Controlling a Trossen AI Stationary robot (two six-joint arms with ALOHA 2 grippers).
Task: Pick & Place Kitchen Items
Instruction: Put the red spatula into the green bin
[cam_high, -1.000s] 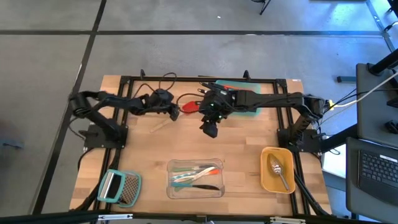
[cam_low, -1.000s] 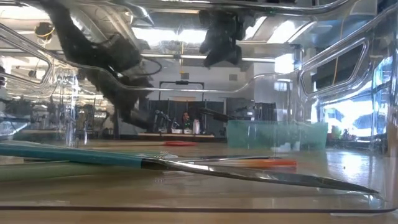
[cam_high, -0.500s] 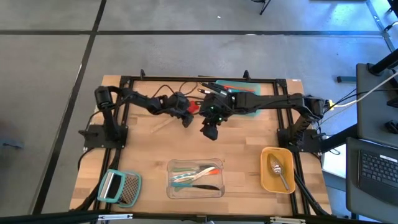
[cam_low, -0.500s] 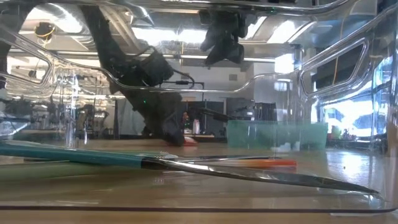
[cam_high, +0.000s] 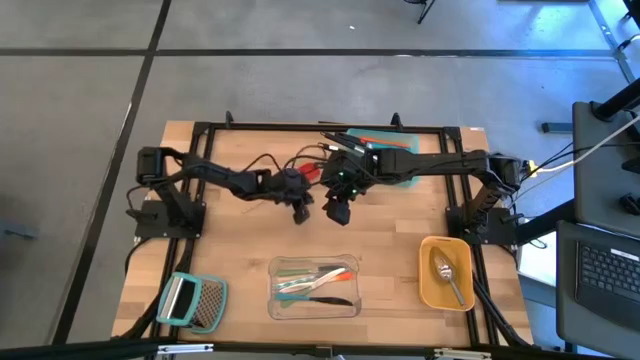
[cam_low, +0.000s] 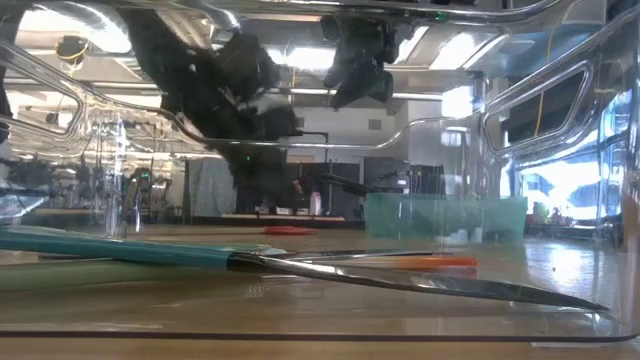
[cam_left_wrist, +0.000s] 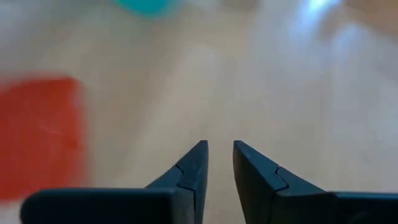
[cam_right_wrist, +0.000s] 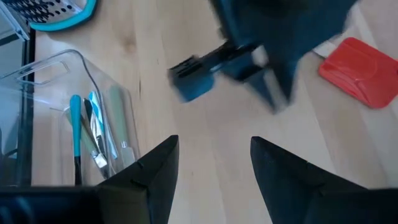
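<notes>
While both arms meet over the middle of the desk (cam_high: 240, 260), the left pincer (cam_left_wrist: 217, 155) hangs above bare wood with its fingers narrowly apart and nothing between them. Beside it lies the red spatula (cam_right_wrist: 360, 71), blurred in the left wrist view and half hidden under the arms from above. The right pincer (cam_right_wrist: 214, 158) hovers half open and empty. Several slim tools (cam_high: 315, 283) rest in the clear tray (cam_high: 277, 305), and a spoon (cam_high: 447, 273) sits in the yellow tub (cam_high: 427, 285).

Red spatula (cam_right_wrist: 359, 71), yellow container (cam_high: 446, 272) (silver spoon (cam_high: 447, 274) inside), pale wooden table (cam_high: 240, 240)
</notes>
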